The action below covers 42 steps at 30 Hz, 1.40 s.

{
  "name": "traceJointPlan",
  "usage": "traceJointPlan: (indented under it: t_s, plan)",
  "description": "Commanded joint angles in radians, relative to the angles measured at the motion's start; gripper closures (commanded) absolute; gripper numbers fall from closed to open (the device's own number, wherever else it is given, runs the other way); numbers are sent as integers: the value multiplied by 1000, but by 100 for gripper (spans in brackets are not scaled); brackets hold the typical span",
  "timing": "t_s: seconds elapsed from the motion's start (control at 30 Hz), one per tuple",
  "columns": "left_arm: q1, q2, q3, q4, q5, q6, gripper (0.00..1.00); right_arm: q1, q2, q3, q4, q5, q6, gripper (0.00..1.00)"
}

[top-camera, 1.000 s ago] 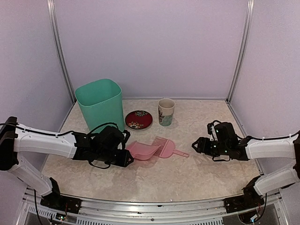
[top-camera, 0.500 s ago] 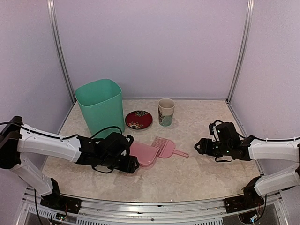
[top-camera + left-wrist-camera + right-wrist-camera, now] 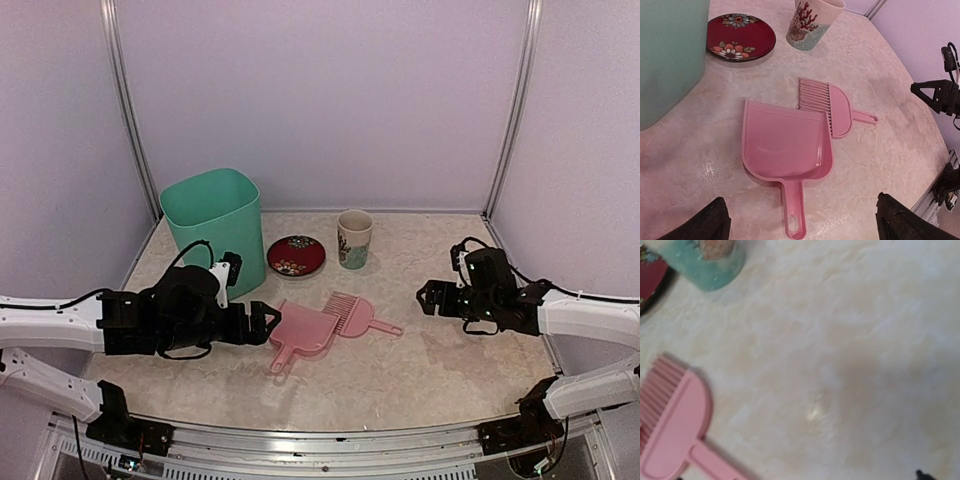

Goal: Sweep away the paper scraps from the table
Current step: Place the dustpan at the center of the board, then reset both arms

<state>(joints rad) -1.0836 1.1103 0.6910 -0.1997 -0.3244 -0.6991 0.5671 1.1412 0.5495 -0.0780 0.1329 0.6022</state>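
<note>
Left gripper [image 3: 266, 322] and right gripper [image 3: 424, 298] spread, empty; no paper scraps visible; I judge the pink dustpan [image 3: 785, 145] light, stiff, graspable by its handle [image 3: 795, 210].

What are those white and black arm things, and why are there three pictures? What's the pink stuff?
They are two robot arms bolted to a table. Each ends in a two-fingered tool for pinching things. The wide picture looks down from above and behind the arms. The other two come from little cameras on the wrists, so each shows what its arm faces. On the table lie a pink dustpan and a pink brush, touching each other. Behind them stand a green bin, a red plate and a cup. The left tool and the right tool are both open and hold nothing. I see no paper scraps on the table.
</note>
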Motion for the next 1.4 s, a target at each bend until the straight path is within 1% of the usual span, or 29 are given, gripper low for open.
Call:
traceJointPlan:
  t_s: [0.0, 0.1, 0.27, 0.4, 0.47, 0.57, 0.7, 0.77, 0.87, 0.93, 0.97, 1.07, 1.13, 1.2, 1.23, 1.27, 1.33, 1.37]
  plan:
    - [2, -82, -59, 29, -148, -24, 1, -7, -23, 13, 34, 136, -75, 0]
    - [39, -115, -82, -32, -201, -90, 1, -8, -28, -2, 94, 218, -131, 0]
    - [201, -171, -131, -115, -160, -201, 1, -9, -37, -40, 244, 310, -303, 0]
    - [295, -234, -140, -163, -183, -228, 1, -15, -23, -67, 358, 354, -456, 0]
    - [363, -246, -134, -210, -190, -236, 1, -29, -2, -79, 411, 360, -529, 0]
    - [498, -248, -116, -275, -180, -222, 1, -61, 47, -77, 455, 364, -592, 0]
    - [665, -244, -93, -281, -141, -110, 1, -113, 107, -68, 483, 353, -611, 0]
    - [729, -231, -77, -260, -136, -57, 1, -140, 129, -69, 504, 333, -616, 0]
    - [784, -197, -62, -202, -185, 7, 1, -187, 154, -62, 532, 279, -633, 0]
    - [794, -172, -63, -131, -211, 87, 1, -220, 164, -57, 544, 255, -629, 0]
    - [795, -158, -68, -86, -230, 130, 1, -246, 166, -58, 564, 209, -628, 0]
    - [801, -113, -104, 78, -254, 295, 1, -309, 180, -107, 705, 155, -661, 0]
    - [811, -79, -127, 195, -258, 389, 1, -359, 206, -130, 762, 109, -670, 0]
    - [836, -31, -139, 281, -235, 444, 1, -398, 242, -168, 850, 103, -686, 0]
    - [867, -12, -147, 333, -213, 471, 1, -419, 257, -191, 905, 85, -692, 0]
    - [895, 6, -156, 372, -176, 488, 1, -441, 273, -216, 970, 64, -693, 0]
    - [944, 26, -182, 453, -84, 503, 1, -468, 291, -230, 1046, 13, -726, 0]
    - [969, 31, -195, 486, -46, 502, 1, -474, 300, -252, 1123, -6, -742, 0]
